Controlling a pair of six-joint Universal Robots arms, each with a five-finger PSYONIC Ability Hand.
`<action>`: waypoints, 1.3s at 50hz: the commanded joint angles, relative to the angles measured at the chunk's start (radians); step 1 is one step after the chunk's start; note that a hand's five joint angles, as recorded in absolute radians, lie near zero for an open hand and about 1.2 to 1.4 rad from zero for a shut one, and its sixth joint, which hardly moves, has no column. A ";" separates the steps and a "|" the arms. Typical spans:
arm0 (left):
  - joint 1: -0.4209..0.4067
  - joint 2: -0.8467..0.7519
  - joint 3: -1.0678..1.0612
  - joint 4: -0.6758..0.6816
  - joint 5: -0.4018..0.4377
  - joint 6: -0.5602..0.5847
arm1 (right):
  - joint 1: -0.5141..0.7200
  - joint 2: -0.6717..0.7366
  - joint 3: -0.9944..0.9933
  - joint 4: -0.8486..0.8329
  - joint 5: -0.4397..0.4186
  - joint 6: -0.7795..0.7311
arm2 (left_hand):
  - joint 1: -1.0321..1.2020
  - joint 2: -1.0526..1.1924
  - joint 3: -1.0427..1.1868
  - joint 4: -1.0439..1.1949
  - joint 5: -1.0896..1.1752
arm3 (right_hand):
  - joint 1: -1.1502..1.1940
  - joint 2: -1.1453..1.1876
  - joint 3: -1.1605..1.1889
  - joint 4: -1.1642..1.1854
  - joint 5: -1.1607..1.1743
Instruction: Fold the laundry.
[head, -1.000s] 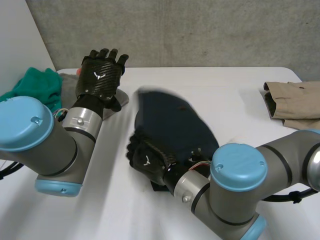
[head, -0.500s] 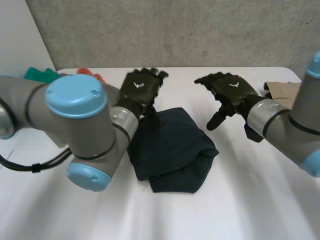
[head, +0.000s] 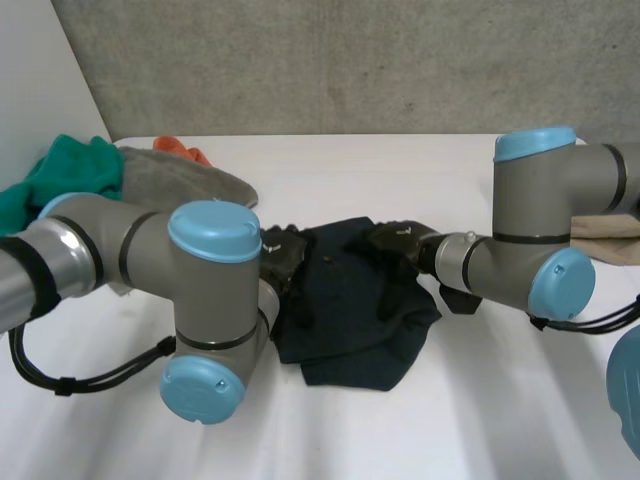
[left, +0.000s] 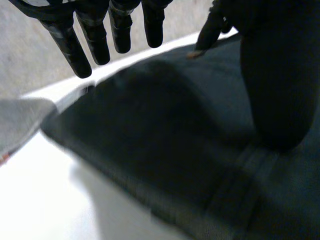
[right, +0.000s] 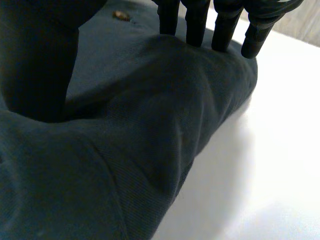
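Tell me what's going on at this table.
A robot is folding laundry. Both hands, fingers straight, are on a dark cloth in the middle of the table: the left hand at its left edge, the right hand on its right side. The cloth lies bunched, partly folded. A green cloth and a grey cloth lie at the far left.
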 joint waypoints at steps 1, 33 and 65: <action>0.005 -0.053 0.008 -0.036 0.005 0.037 | 0.000 -0.010 0.089 -0.030 0.105 -0.209 | 0.009 -0.009 -0.015 -0.008 -0.027 | -0.050 -0.031 -0.031 -0.035 -0.047; 0.080 0.280 0.097 -0.030 0.596 0.149 | -0.005 -0.596 1.021 -0.811 0.105 -0.167 | 0.023 0.006 -0.001 0.007 -0.013 | -0.050 -0.031 -0.031 -0.035 -0.047; 0.114 0.224 0.114 -0.043 0.667 0.141 | 0.052 -0.349 1.066 -1.257 0.022 -0.305 | 0.026 0.009 0.002 0.010 -0.010 | -0.034 -0.015 -0.015 -0.019 -0.031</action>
